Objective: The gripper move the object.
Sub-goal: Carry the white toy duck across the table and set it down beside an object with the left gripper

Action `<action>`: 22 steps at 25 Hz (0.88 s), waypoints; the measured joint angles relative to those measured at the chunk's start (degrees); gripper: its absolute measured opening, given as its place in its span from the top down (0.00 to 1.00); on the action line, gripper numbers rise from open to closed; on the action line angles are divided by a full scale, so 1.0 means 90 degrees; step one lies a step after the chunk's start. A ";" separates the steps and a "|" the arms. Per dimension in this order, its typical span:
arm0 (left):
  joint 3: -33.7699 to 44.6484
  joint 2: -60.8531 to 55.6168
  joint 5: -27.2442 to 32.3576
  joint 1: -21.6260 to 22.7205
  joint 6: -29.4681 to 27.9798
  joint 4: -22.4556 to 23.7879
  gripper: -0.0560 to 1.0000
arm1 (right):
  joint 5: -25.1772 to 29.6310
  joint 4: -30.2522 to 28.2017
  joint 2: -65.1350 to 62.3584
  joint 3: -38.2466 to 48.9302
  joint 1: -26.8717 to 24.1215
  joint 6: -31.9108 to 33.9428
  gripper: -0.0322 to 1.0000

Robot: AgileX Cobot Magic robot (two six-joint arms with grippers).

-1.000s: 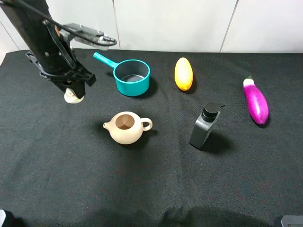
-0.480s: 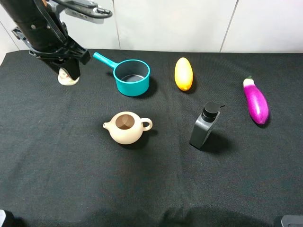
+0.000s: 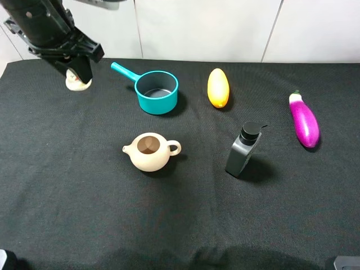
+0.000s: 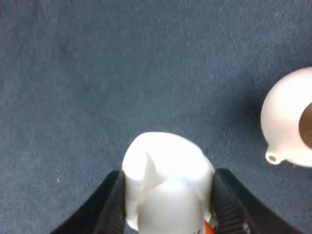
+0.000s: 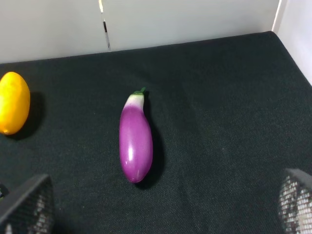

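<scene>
Gripping the toy duck (image 4: 168,180) snugly in my left end effector (image 4: 169,208), out past the handle of the teal saucepan (image 3: 160,104); I'd lower it gently onto the worktop (image 3: 84,197) before letting go.

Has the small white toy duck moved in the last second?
Yes. The toy duck in the left gripper moved upward.

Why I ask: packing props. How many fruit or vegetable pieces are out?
2: a yellow fruit back middle and a purple eggplant at right. None looks hidden.
</scene>
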 joint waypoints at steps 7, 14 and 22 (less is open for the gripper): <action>-0.0682 0.0473 0.0167 0.0000 -0.0007 -0.0006 0.53 | 0.0000 0.0000 0.0000 0.0000 0.0000 0.0000 0.30; -0.1334 0.1089 0.0240 -0.0157 -0.0007 0.0012 0.53 | 0.0000 0.0000 0.0000 0.0000 0.0000 0.0000 0.30; -0.2392 0.1990 0.0532 -0.0598 0.0069 0.0013 0.54 | 0.0000 0.0000 0.0000 0.0000 0.0000 0.0000 0.30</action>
